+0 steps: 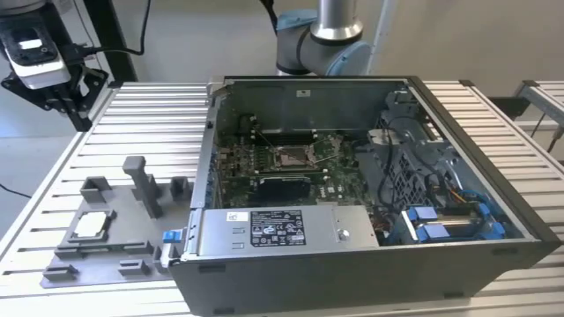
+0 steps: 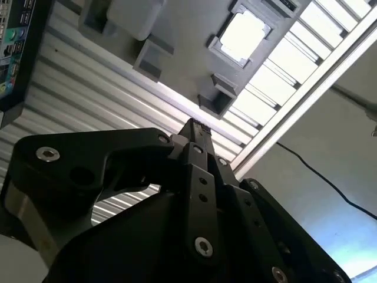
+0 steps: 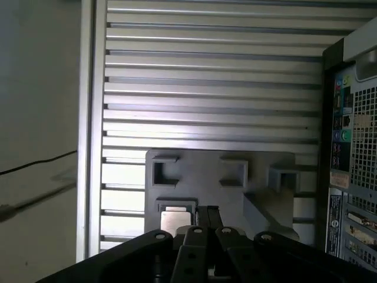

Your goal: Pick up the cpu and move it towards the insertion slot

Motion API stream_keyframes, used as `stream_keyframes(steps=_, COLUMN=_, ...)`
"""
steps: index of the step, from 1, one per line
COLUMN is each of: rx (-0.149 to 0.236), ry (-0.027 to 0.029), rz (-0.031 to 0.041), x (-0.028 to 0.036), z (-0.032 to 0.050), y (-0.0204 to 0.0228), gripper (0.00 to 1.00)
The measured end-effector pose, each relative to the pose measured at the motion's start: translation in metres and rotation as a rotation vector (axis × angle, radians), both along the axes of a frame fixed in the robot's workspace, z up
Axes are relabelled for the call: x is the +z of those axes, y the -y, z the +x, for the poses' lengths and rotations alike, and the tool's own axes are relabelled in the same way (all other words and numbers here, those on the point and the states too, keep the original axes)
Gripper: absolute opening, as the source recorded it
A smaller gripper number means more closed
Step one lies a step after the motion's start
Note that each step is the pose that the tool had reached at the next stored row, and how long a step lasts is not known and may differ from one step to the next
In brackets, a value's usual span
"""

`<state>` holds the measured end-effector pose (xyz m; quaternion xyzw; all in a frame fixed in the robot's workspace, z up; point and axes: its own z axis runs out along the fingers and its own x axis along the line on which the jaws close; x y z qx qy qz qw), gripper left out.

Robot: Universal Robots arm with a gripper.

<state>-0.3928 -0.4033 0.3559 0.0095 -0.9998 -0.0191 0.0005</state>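
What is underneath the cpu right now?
The cpu lies flat in a framed pocket of the grey fixture plate, which sits on the slatted table. The pocket floor under the chip is covered.

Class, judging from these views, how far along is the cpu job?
Done: nothing; the cpu lies in its grey fixture. In hand: the claw hangs shut and empty, clear of the cpu. Left: the pickup and the move toward the insertion slot in the computer case.
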Motion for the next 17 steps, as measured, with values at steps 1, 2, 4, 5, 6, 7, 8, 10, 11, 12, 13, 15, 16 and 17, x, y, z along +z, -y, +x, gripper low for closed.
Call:
stream_keyframes(steps=1, rx=0.000, ry=0.0000, rz=0.0000, x=-0.0001, z=-0.0011, y=0.0015, gripper=0.00)
stream_keyframes(steps=2, rx=0.000, ry=0.0000, rz=0.0000, x=-0.0002, z=-0.0025, y=0.0037, gripper=0.00)
stream_keyframes(steps=4, rx=0.000, ry=0.0000, rz=0.0001, x=-0.0005, z=-0.0051, y=0.0089, gripper=0.00)
stream_keyframes(steps=5, rx=0.000, ry=0.0000, rz=0.0000, x=-0.0006, z=-0.0064, y=0.0114, gripper=0.00)
stream_keyframes(steps=6, rx=0.000, ry=0.0000, rz=0.0000, x=-0.0007, z=-0.0077, y=0.0140, gripper=0.00)
stream_keyframes(steps=7, rx=0.000, ry=0.0000, rz=0.0000, x=-0.0008, z=-0.0092, y=0.0167, gripper=0.00)
stream_keyframes(steps=8, rx=0.000, ry=0.0000, rz=0.0000, x=-0.0009, z=-0.0106, y=0.0194, gripper=0.00)
stream_keyframes(steps=10, rx=0.000, ry=0.0000, rz=0.0000, x=-0.0012, z=-0.0135, y=0.0246, gripper=0.00)
stream_keyframes(steps=11, rx=0.000, ry=-0.0001, rz=-0.0001, x=-0.0013, z=-0.0148, y=0.0272, gripper=0.00)
stream_keyframes(steps=12, rx=0.000, ry=0.0000, rz=0.0000, x=-0.0015, z=-0.0161, y=0.0296, gripper=0.00)
stream_keyframes(steps=13, rx=0.000, ry=0.0001, rz=0.0000, x=-0.0016, z=-0.0175, y=0.0317, gripper=0.00)
stream_keyframes(steps=15, rx=0.000, ry=0.0001, rz=0.0000, x=-0.0020, z=-0.0201, y=0.0344, gripper=0.00)
stream_keyframes(steps=16, rx=0.000, ry=0.0000, rz=0.0000, x=-0.0022, z=-0.0213, y=0.0348, gripper=0.00)
stream_keyframes(steps=17, rx=0.000, ry=0.0001, rz=0.0000, x=-0.0023, z=-0.0224, y=0.0351, gripper=0.00)
